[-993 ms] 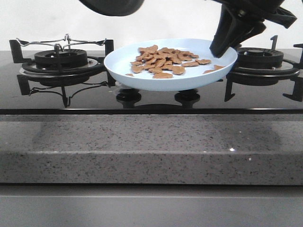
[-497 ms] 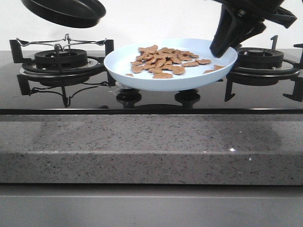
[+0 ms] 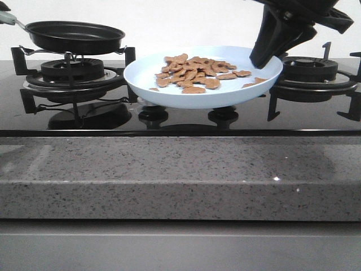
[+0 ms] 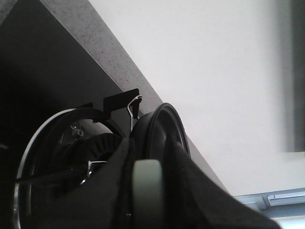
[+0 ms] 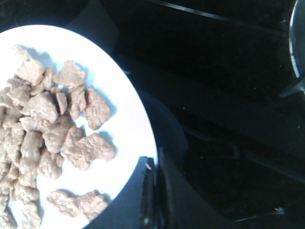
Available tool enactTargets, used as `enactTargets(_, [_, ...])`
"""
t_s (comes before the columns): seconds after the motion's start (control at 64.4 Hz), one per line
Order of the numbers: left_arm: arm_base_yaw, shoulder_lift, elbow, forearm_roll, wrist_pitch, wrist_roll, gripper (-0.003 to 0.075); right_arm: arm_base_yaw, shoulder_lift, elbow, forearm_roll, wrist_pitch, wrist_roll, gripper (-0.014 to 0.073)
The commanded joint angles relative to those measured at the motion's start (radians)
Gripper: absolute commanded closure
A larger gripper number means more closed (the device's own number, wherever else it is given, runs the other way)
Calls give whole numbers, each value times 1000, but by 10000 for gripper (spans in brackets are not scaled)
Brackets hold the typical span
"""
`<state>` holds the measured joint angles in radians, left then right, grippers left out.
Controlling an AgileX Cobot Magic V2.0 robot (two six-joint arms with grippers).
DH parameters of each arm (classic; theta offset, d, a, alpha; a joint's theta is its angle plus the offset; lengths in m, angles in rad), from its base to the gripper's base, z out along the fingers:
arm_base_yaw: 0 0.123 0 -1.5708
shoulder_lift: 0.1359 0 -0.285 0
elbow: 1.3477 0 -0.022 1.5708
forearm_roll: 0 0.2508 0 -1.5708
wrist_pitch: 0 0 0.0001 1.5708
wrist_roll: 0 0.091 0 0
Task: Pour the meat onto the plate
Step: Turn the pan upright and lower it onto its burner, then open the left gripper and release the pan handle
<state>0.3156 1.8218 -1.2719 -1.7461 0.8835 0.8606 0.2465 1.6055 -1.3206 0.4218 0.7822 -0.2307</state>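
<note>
Running across the foreground of the front view, a speckled grey counter (image 3: 180,180) fronts a glossy black stove top (image 3: 113,116). Two black knobs (image 3: 223,116) sit just behind the counter edge, under the plate (image 3: 148,76). The pale-blue plate is held above the glass between the two burners, slightly tilted, its rim pinched at the right by the right gripper (image 3: 265,59), whose dark fingers come down from the upper right and close on the rim. In the right wrist view one finger (image 5: 151,191) lies over the plate's edge (image 5: 136,119), with the dark stove top beyond.

The meat (image 3: 194,70) lies on the plate as a loose heap of orange-brown pieces, massed in its middle, with a few strays near the right rim and one at the near left. From the right wrist camera the pieces (image 5: 47,129) look flat and ragged, overlapping one another.

At the left, a black pan (image 3: 75,35) sits level just over the left burner (image 3: 70,70); whether it touches the wire support cannot be told. Its pale handle (image 3: 7,18) runs off the left edge. In the left wrist view the left gripper (image 4: 147,191) is clamped on that handle (image 4: 147,183), the pan (image 4: 159,129) beyond it beside the burner ring (image 4: 71,143). A white wall (image 3: 186,22) closes the scene.
</note>
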Motion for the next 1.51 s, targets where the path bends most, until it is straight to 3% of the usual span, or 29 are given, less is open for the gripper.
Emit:
enactTargets(0.0, [7, -41, -37, -118, 23, -12, 741, 1, -50, -24, 32, -34, -8, 712])
enactTargets(0.233, [7, -27, -37, -118, 28, -12, 738, 1, -50, -24, 32, -33, -8, 712])
enactTargets(0.295, [7, -27, -37, -115, 35, -10, 707, 1, -50, -24, 32, -33, -8, 712])
enactTargets(0.388, [7, -27, -37, -115, 33, -3, 559, 1, -50, -24, 32, -33, -8, 712])
enactTargets(0.528, [7, -27, -37, -107, 35, -3, 239, 1, -50, -24, 32, -33, -8, 712])
enactTargets(0.605, [11, -27, -37, -82, 35, -3, 158, 1, -50, -24, 32, -33, -8, 712])
enactTargets(0.884, [93, -75, -37, 126, 61, -24, 153, 1, -50, -24, 32, -33, -8, 712])
enactTargets(1.148, [147, -272, -37, 508, 43, -115, 153, 1, -50, -24, 32, -33, -8, 712])
enactTargets(1.49, [-58, -585, 50, 891, -122, -250, 155, 1, -50, -24, 32, -33, -8, 712])
